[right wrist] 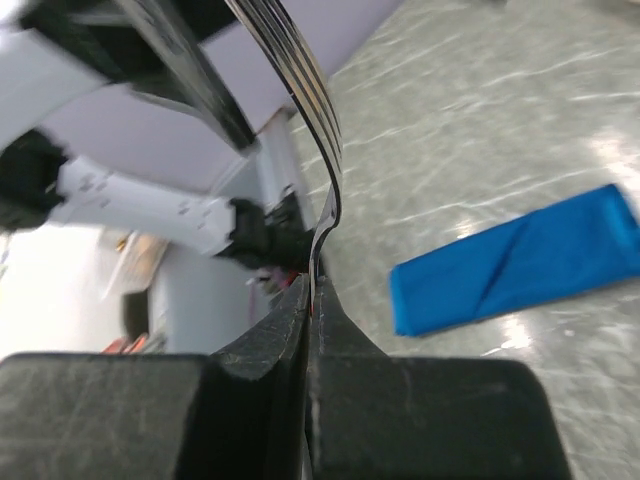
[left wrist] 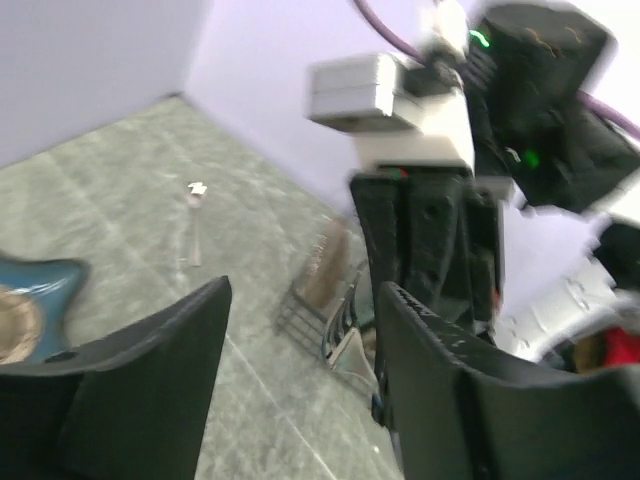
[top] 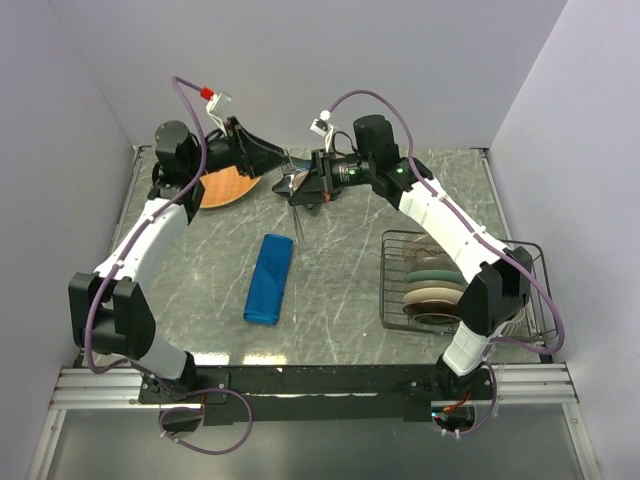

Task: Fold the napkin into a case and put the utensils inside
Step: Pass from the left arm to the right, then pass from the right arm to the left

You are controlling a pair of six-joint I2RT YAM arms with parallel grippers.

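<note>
The napkin lies folded into a narrow blue case [top: 268, 278] mid-table, also seen in the right wrist view [right wrist: 520, 265]. My right gripper [right wrist: 312, 292] is shut on the handle of the silver fork [right wrist: 305, 85], whose tines curve up past the fingers. In the top view this gripper [top: 298, 192] hovers at the back of the table, beyond the case's far end. My left gripper [top: 268, 158] faces it from the left, open [left wrist: 305, 290], nothing between its fingers. The spoon [left wrist: 194, 222] lies on the marble, near a dark blue star-shaped dish [left wrist: 35, 290].
An orange dish [top: 225, 187] sits at the back left under the left arm. A wire rack [top: 455, 285] with upright plates stands at the right, below the right arm. White walls close in the table on three sides.
</note>
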